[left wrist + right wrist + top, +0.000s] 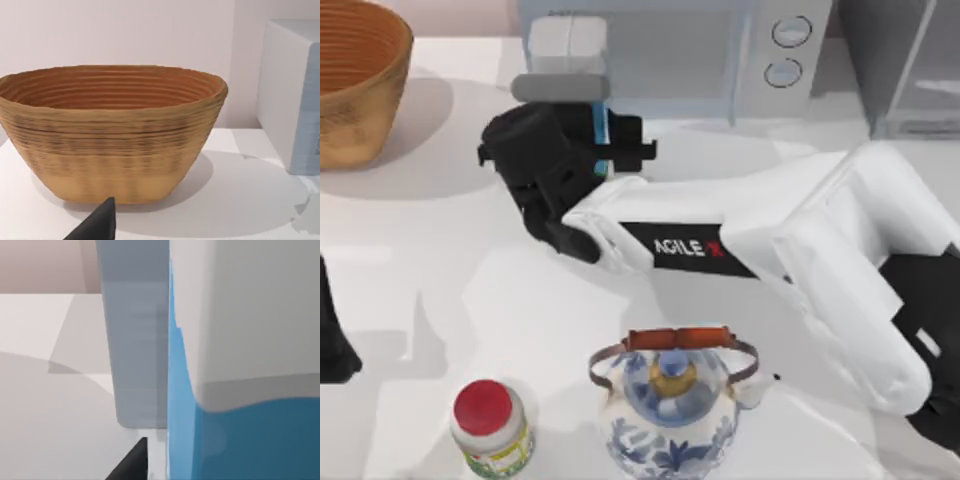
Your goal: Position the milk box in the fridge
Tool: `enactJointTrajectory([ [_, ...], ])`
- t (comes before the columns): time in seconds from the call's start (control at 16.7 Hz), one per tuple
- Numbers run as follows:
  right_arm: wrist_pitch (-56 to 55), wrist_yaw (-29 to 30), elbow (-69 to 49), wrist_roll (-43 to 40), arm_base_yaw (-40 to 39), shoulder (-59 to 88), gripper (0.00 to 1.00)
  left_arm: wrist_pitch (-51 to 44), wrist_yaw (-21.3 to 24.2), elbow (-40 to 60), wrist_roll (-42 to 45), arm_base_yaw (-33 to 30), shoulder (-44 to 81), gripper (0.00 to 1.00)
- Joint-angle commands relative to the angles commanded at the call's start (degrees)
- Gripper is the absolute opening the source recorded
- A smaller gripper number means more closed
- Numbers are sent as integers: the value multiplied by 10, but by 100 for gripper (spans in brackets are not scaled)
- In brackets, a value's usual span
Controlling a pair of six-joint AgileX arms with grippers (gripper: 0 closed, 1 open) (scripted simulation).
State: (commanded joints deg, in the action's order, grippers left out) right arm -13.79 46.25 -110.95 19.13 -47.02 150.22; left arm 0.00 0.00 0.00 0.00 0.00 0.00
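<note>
Milk box (567,45), a tall carton with a white gabled top and sky-blue body, stands at about twelve o'clock on the white table (410,260). It is right in front of the left end of the light-grey microwave with two round knobs (720,50), and it is outside the fridge. The large dark-grey fridge with a pale-framed see-through door (910,70) sits at the table's one-o'clock corner, just beside the microwave's knob end and well apart from the carton.

My right arm (800,240), white with a black band bearing white and red lettering, reaches from four o'clock across the middle of the table towards eleven. Its black pincer (610,140) is clenched on the milk box, with a strip of the blue body showing between the fingers. The right wrist view shows the carton (240,440) very near, white above blue, with one dark fingertip (130,465) just beside it.

A woven tan wicker basket (355,80) stands at ten o'clock, well apart from the carton. The left wrist view shows it upright (110,135).

A blue-and-white porcelain teapot with a brown handle (670,410) stands at six o'clock. A red-capped white jar (490,425) stands near it at seven.

My left pincer (332,330) is parked at the nine-o'clock edge, and I cannot tell whether it is released or clenched.
</note>
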Motion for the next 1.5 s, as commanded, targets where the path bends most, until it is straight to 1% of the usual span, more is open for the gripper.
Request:
enactJointTrajectory([
  [0.48,0,0,0,0,0,0,2,0,0,0,0,0,0,100],
  [0.54,0,0,0,0,0,0,0,0,0,0,0,0,0,100],
  [1.14,9,-1,-2,2,-4,-2,0,0,0,0,0,0,0,100],
  [1.5,123,-9,-51,8,-24,-35,0,0,0,0,0,0,0,100],
])
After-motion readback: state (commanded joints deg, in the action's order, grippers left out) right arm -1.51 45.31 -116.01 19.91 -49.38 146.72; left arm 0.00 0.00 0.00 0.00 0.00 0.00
